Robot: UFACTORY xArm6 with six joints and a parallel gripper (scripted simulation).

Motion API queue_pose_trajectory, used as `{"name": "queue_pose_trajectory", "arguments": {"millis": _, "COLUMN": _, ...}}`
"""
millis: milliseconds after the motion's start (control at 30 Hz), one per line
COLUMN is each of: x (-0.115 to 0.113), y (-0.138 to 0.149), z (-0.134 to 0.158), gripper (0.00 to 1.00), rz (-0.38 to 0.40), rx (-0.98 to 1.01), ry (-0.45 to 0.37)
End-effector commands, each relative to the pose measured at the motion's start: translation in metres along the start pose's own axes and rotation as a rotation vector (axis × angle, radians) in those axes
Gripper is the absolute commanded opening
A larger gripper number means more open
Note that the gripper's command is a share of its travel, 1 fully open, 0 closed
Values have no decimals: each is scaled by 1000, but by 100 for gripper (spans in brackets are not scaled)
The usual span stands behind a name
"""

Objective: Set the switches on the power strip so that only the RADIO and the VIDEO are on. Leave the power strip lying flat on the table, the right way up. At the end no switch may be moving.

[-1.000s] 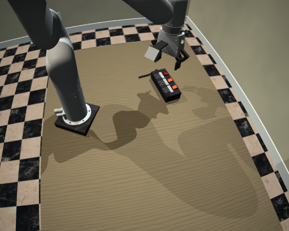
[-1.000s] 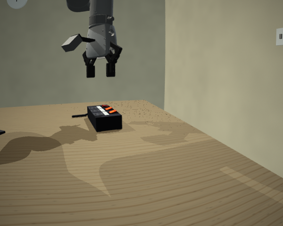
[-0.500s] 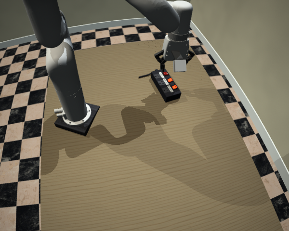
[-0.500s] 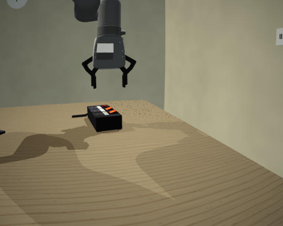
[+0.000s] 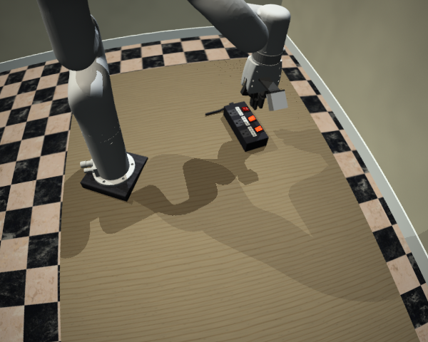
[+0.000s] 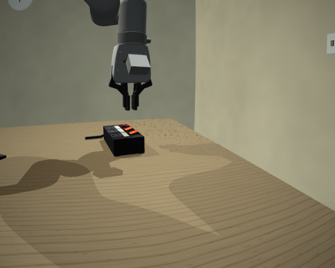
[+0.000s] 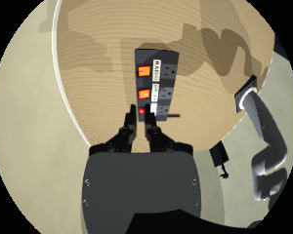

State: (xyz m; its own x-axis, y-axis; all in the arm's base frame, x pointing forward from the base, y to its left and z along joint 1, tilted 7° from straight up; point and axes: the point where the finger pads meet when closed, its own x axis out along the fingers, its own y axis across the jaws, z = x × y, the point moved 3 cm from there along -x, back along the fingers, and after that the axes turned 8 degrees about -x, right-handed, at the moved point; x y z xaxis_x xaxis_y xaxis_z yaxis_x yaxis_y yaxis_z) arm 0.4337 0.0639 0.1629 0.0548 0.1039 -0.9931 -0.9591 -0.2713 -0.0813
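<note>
A black power strip (image 5: 245, 125) lies flat on the wooden table, right way up, with a short cord at its far end. It has three rocker switches along one side: the far one (image 5: 245, 108) is dark red, the middle one (image 5: 252, 118) and the near one (image 5: 258, 128) glow bright orange. White labels sit beside them; one of them reads "RADIO". My gripper (image 6: 130, 106) hangs well above the strip's far end, fingers nearly together and empty. In the wrist view the strip (image 7: 156, 86) lies just ahead of the fingertips, with the dark red switch (image 7: 142, 111) between them.
The arm's base (image 5: 113, 177) stands at the table's left. The table's rim (image 5: 358, 121) and a wall (image 6: 266, 95) run close on the right of the strip.
</note>
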Motion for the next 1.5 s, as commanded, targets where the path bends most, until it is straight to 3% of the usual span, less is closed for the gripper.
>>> {"name": "queue_pose_trajectory", "arguments": {"millis": 0, "x": -1, "y": -1, "z": 0, "gripper": 0, "rz": -4, "rx": 0, "ry": 1}}
{"name": "queue_pose_trajectory", "arguments": {"millis": 1467, "x": 6, "y": -1, "z": 0, "gripper": 0, "rz": -4, "rx": -1, "ry": 0}}
